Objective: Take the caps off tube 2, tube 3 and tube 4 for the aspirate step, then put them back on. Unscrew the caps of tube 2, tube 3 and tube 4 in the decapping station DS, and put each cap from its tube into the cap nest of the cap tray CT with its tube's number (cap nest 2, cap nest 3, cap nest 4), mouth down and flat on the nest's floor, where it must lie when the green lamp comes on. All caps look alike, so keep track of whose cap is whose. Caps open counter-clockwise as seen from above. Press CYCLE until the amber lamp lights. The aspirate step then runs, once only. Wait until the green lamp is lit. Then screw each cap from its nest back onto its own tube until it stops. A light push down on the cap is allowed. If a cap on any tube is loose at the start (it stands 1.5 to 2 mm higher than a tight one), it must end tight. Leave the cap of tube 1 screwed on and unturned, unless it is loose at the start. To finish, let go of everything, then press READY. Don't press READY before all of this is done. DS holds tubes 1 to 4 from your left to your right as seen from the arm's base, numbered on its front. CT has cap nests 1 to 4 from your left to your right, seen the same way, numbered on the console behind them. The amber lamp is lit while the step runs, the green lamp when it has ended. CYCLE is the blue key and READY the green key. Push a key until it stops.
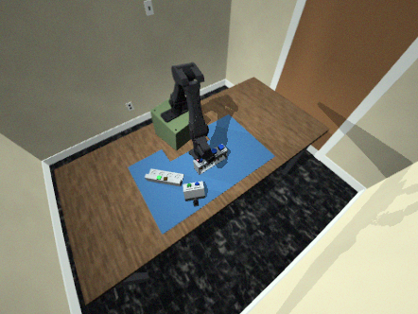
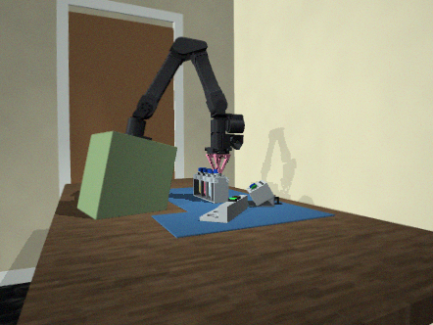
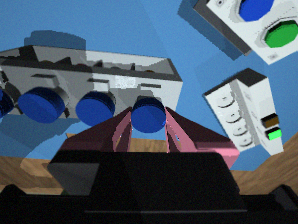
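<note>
The decapping station [image 3: 125, 70] [image 1: 222, 155] [image 2: 218, 192] holds four tubes, each with a blue cap. My gripper [image 3: 148, 111] [image 1: 202, 162] [image 2: 216, 169] points straight down and is shut on the cap of tube 4 [image 3: 148, 112], the end tube nearest the cap tray. That cap sits on its tube. The cap tray [image 3: 240, 112] [image 1: 152, 175] [image 2: 220, 212] lies to the right in the wrist view. The nests I see look empty, and its green lamp [image 3: 274, 134] [image 1: 160, 178] is lit. The key box [image 3: 230, 20] [image 1: 194, 191] [image 2: 262, 193] shows the blue key [image 3: 255, 7] and the green key [image 3: 281, 35].
Everything stands on a blue mat [image 1: 246, 151] [image 2: 289, 215] on a wooden table. The arm's green base block [image 1: 172, 128] [image 2: 124, 176] stands behind the station. A small dark object [image 1: 195, 203] lies by the key box.
</note>
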### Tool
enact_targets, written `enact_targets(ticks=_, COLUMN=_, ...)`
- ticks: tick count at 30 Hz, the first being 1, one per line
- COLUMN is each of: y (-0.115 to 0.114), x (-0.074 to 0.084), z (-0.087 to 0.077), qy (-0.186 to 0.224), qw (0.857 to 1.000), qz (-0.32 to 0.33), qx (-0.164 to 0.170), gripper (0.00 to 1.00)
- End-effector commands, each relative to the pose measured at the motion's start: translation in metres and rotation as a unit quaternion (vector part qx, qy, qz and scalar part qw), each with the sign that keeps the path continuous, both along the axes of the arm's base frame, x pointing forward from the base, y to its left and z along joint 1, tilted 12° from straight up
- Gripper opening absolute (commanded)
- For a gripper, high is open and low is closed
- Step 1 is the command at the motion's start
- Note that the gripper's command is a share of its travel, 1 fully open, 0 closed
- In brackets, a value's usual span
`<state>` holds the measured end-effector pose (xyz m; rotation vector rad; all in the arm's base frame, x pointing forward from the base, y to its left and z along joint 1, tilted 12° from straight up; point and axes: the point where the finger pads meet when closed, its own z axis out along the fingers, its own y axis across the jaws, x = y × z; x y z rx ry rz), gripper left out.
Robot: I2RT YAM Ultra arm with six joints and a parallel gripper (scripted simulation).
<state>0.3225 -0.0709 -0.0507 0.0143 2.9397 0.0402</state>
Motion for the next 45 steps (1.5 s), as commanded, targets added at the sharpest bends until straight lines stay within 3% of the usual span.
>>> enact_targets(ticks=1, y=-0.0016, x=0.0037, z=0.0044, qy=-0.008, qw=0.997, qz=-0.074, qx=0.014, gripper=0.0)
enact_targets(ticks=9, y=-0.0016, x=0.0038, z=0.0041, qy=-0.005, qw=0.985, qz=-0.171, qx=0.034, gripper=0.0)
enact_targets(ticks=18, y=-0.0016, x=0.0038, z=0.0036, qy=-0.002, qw=0.95, qz=-0.306, qx=0.063, gripper=0.0)
enact_targets(ticks=25, y=-0.0015, x=0.0039, z=0.0036, qy=-0.002, qw=0.95, qz=-0.306, qx=0.063, gripper=0.0)
enact_targets(ticks=26, y=-0.0015, x=0.0039, z=0.0036, qy=-0.002, qw=0.95, qz=-0.306, qx=0.063, gripper=0.49)
enact_targets(ticks=36, y=-0.0016, x=0.0039, z=0.0037, qy=-0.001, qw=0.95, qz=-0.306, qx=0.063, gripper=0.49)
enact_targets(ticks=39, y=-0.0015, x=0.0037, z=0.0046, qy=-0.003, qw=0.967, qz=-0.25, qx=0.051, gripper=0.49)
enact_targets(ticks=41, y=-0.0015, x=0.0037, z=0.0046, qy=-0.003, qw=0.967, qz=-0.25, qx=0.051, gripper=0.49)
enact_targets(ticks=45, y=-0.0015, x=0.0037, z=0.0046, qy=-0.005, qw=0.984, qz=-0.174, qx=0.035, gripper=0.49)
